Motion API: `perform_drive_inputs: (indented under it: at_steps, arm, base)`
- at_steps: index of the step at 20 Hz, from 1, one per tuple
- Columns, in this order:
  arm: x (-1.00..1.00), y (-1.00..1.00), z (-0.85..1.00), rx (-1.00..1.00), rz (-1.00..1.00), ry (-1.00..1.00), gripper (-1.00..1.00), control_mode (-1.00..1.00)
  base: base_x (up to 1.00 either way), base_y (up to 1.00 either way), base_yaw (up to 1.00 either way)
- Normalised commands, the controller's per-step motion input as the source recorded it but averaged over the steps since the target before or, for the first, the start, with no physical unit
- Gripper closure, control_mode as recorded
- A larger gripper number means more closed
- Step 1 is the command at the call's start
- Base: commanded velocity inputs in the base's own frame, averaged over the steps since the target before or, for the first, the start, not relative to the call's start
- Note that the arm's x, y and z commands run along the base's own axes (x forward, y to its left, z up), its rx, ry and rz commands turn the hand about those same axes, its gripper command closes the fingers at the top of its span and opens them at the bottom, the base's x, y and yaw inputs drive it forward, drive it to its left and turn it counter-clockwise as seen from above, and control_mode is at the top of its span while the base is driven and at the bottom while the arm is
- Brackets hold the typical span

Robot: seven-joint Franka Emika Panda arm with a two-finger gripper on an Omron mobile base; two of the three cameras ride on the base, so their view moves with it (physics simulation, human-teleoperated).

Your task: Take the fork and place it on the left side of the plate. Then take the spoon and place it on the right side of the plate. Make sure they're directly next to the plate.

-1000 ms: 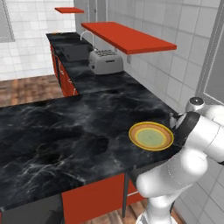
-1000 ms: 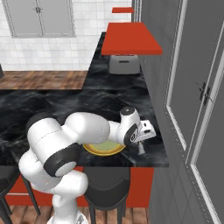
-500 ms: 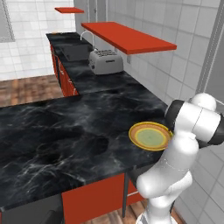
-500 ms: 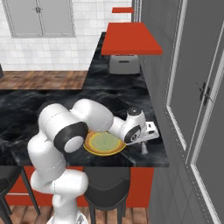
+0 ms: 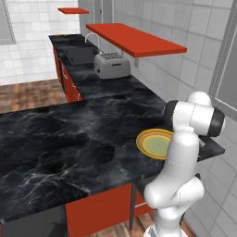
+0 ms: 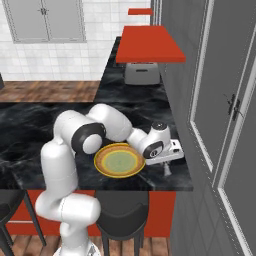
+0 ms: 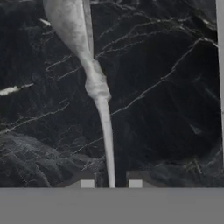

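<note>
Right base view: gripper (image 6: 165,169) stayed at about the same height beside plate (image 6: 119,160)

A kitchen: black marble counter (image 5: 69,139), toaster (image 5: 112,65), tiled walls

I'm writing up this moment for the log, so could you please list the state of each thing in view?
spoon: handle between the gripper's fingertips, above the counter.
gripper: open around the spoon's handle, right of the plate.
plate: flat on the counter, nothing on it.
counter: black marble, carries the plate.
toaster: upright on the far counter.
</note>
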Motion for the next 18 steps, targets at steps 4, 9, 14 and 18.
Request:
perform_drive_inputs:
  at_steps: [4,9,14,18]
  arm:
    - [0.11,0.0,-0.15,0.0,0.0,0.05,-1.0,-1.0]
    - [-0.03,-0.03,0.02,0.01,0.0,0.01,-1.0,-1.0]
    - [-0.14,0.0,0.27,0.0,0.0,0.0,-1.0,-1.0]
    - [-0.14,0.04,0.55,0.0,0.0,0.0,-1.0,-1.0]
  base:
    - [0.0,0.0,0.0]
    - [0.0,0.0,0.0]
    - [0.0,0.0,0.0]
    - [0.0,0.0,0.0]
